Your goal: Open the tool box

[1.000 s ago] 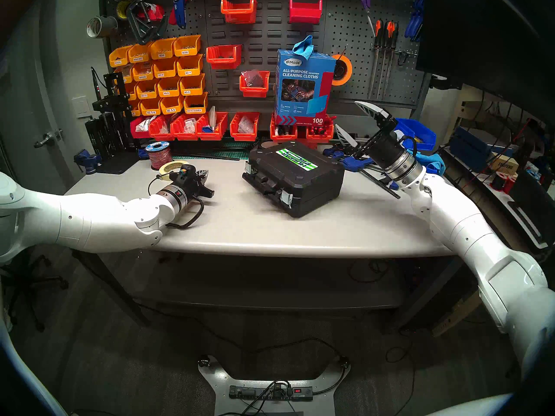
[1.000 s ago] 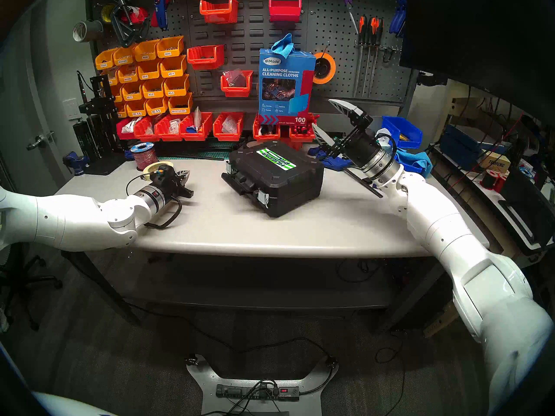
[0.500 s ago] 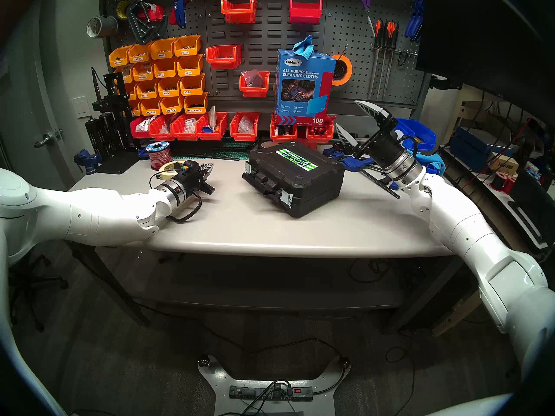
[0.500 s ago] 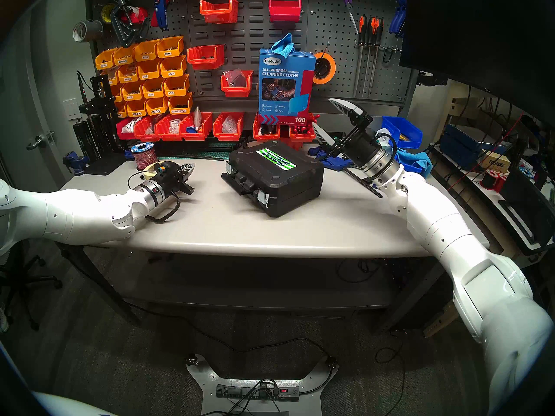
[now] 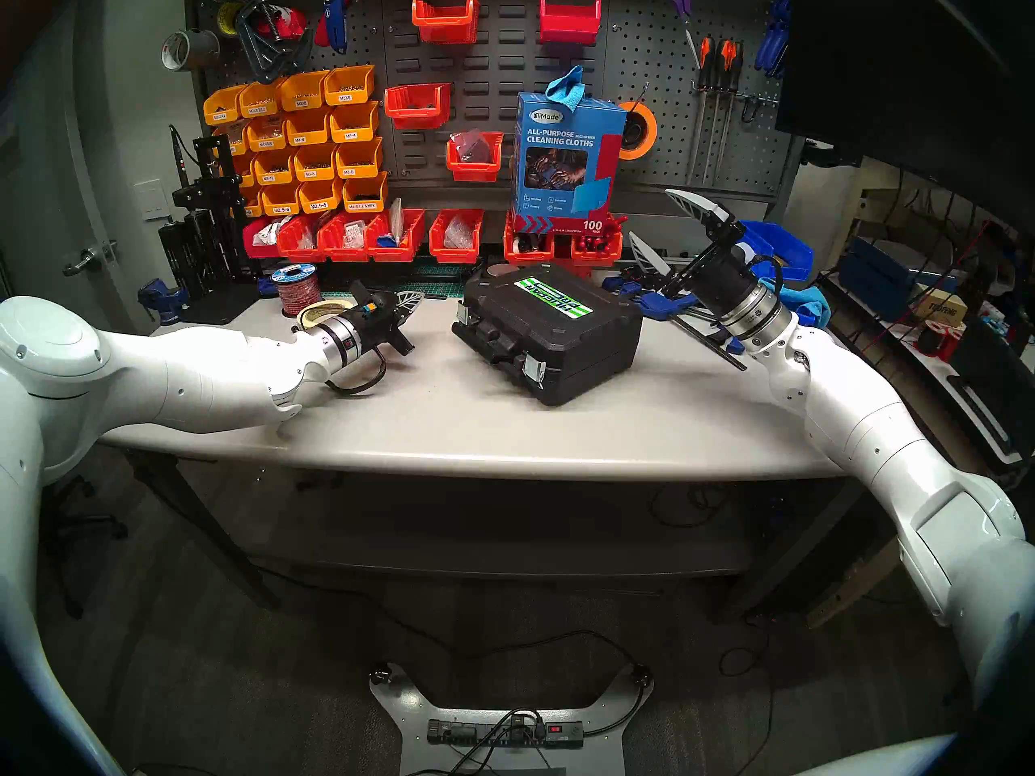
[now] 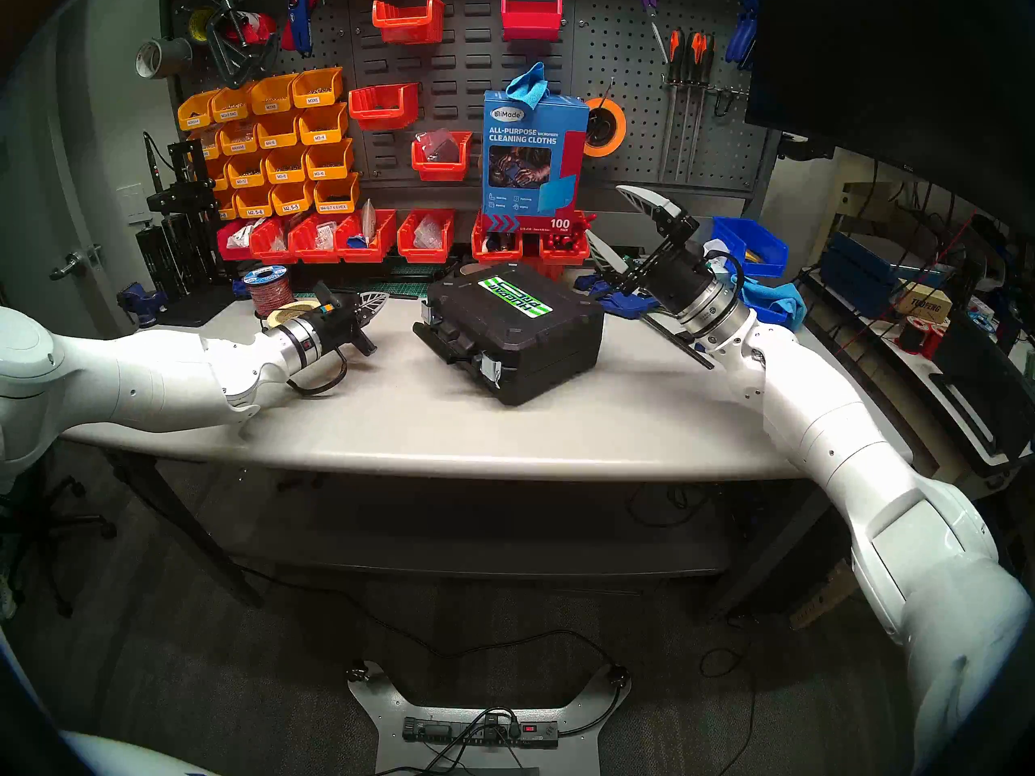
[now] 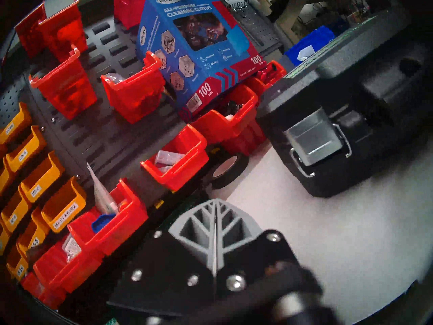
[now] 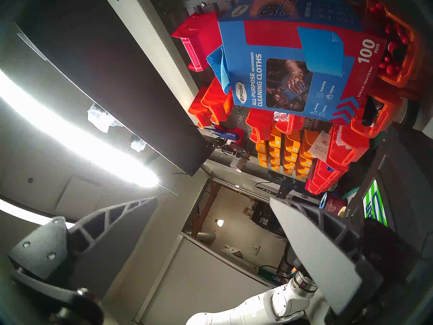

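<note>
The left gripper [image 5: 411,299] is pointing level, its fingers pressed together; the right gripper [image 5: 652,223] is angling upward, fingers spread wide.

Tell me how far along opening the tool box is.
Done: nothing on the tool box itself; its lid is down and both latches, far and near, sit flat. In hand: the shut left claw is empty and points toward the far latch, short of it. The open right claw hangs beside the box, touching nothing. Left: flip both latches, then lift the lid.
</note>
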Action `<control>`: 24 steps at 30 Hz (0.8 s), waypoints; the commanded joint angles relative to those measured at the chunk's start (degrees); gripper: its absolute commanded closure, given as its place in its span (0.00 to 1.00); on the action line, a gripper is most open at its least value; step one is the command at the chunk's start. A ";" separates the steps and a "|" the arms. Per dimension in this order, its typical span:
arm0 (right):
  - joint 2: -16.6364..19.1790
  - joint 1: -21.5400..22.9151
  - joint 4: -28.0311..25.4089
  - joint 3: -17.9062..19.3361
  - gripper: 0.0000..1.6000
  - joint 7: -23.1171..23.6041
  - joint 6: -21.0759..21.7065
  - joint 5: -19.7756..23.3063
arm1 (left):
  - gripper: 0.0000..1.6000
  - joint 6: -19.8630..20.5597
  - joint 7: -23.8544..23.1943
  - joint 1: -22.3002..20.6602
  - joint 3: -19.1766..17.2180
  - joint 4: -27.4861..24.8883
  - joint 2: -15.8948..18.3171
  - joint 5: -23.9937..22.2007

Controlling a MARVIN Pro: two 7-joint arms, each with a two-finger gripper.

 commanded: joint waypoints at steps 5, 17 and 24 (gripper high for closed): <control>2.53 -1.86 -4.08 1.19 0.00 -0.78 -2.05 1.13 | 1.00 -1.36 -2.65 1.36 -1.93 8.41 -8.12 0.24; 5.87 -5.22 -9.08 2.75 0.00 -3.44 -5.63 3.02 | 1.00 -2.16 -6.87 5.80 -4.09 17.11 -14.61 -1.12; 7.28 -7.24 -12.29 3.56 0.00 -5.90 -7.40 4.95 | 1.00 -4.18 -10.35 8.20 -6.08 21.88 -16.71 -3.44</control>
